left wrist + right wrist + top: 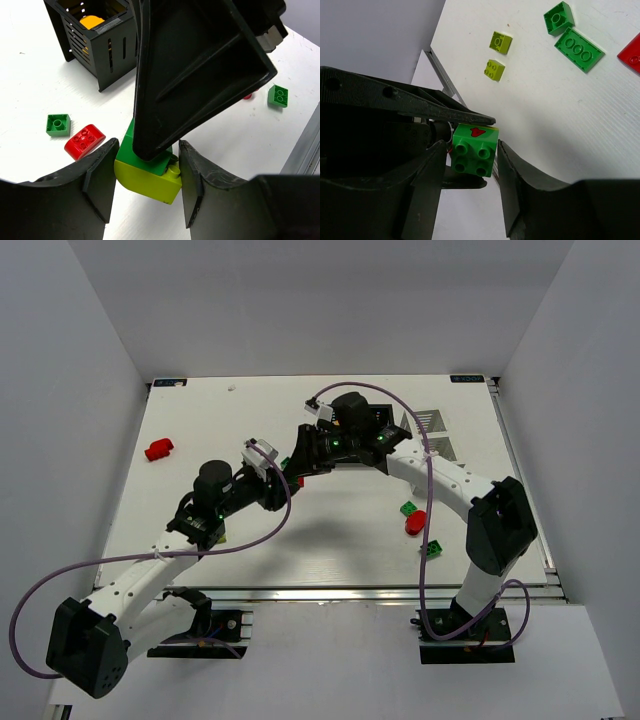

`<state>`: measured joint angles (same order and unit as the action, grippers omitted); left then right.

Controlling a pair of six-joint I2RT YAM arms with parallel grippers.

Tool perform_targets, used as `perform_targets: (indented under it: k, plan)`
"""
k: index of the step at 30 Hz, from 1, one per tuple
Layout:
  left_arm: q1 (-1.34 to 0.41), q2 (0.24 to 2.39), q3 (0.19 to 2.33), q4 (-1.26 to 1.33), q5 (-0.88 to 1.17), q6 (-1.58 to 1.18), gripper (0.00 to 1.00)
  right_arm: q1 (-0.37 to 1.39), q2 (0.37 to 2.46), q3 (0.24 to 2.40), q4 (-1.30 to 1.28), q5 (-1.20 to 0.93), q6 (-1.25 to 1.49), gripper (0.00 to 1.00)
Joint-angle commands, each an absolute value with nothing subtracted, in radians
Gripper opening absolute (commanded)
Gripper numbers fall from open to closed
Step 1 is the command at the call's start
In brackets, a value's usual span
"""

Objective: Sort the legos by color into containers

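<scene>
Left gripper (149, 167), bottom centre of its wrist view: jaws closed on the lime-and-green stacked plastic brick (145, 181), lime half lowest. Right gripper (471, 152) straddles the stack's green top; a sliver of gap shows at one finger, so cannot tell if it is clamped. Its black body hides the stack's upper part. From above, the stack is hidden between both grippers at the centre of the white surface (340, 560). Farther, upper left: black slatted box (100, 45), cut off, orange brick (92, 21) inside.
</scene>
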<state>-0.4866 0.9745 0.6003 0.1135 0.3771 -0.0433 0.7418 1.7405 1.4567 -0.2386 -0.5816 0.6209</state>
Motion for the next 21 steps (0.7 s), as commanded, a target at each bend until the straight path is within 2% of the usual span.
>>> perform_targets:
  k: [1,2,5,7,8,11,21]
  plan:
    - [-0.489,0.974,0.640,0.123,0.368,-0.037,0.52,0.752,1.724,1.477,-0.242,-0.581,0.611,0.50]
    - [-0.489,0.976,0.641,0.120,0.365,-0.038,0.52,0.752,1.727,1.482,-0.242,-0.583,0.611,0.50]
    - [-0.489,0.988,0.652,0.107,0.365,-0.041,0.52,0.756,1.732,1.486,-0.232,-0.597,0.607,0.40]
    - [-0.489,0.991,0.658,0.104,0.362,-0.043,0.54,0.756,1.735,1.485,-0.221,-0.610,0.609,0.29]
    - [-0.489,0.989,0.660,0.101,0.356,-0.044,0.59,0.755,1.736,1.480,-0.218,-0.617,0.611,0.22]
    - [-0.489,0.986,0.660,0.095,0.341,-0.054,0.68,0.753,1.732,1.470,-0.195,-0.629,0.617,0.10]
    - [-0.489,0.919,0.624,0.101,0.321,-0.120,0.80,0.673,1.713,1.445,-0.071,-0.706,0.646,0.00]
